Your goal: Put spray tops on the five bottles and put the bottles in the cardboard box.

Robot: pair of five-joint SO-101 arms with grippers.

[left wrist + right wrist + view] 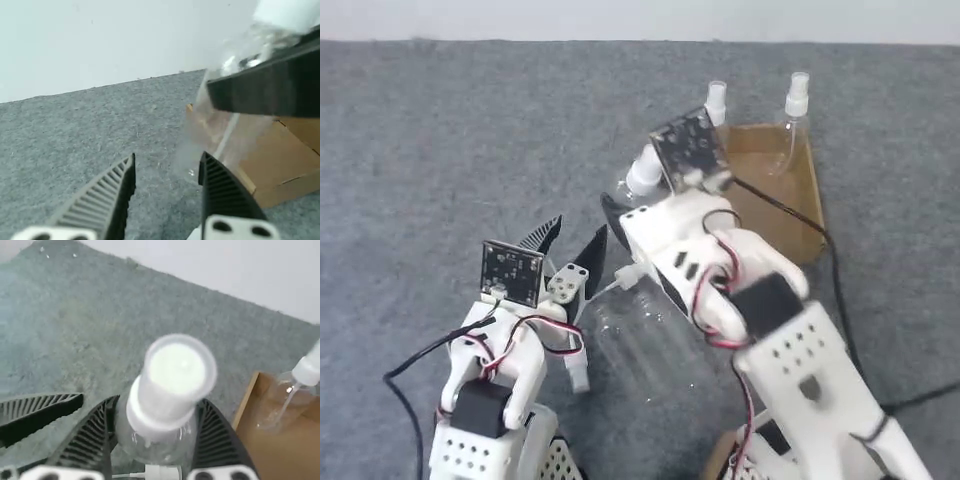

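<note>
Grey carpet covers the table (440,140), and a white wall (100,40) stands behind it. My right claw (157,402) is clamped on a clear bottle (150,445), with one black finger on each side of it. This bottle has a white spray top (175,370) on it. It is held up off the table, tilted, just beside the box (805,215).

From the high view, the brown box sits on the table at the far right. Two more bottles (788,140) stand inside it, and each has a white top. One of them is partly hidden behind my right arm.

My left claw (578,230) is apart and holds nothing. It hangs well above the carpet, close to the held bottle, on the side away from the box. Its tips point at the bottle's lower end. I cannot tell if a tip touches the bottle or the right claw.

Another clear bottle (640,335) lies on its side on the table between my two arms, near me. Something small and white is at its neck, but I cannot tell what it is.
</note>
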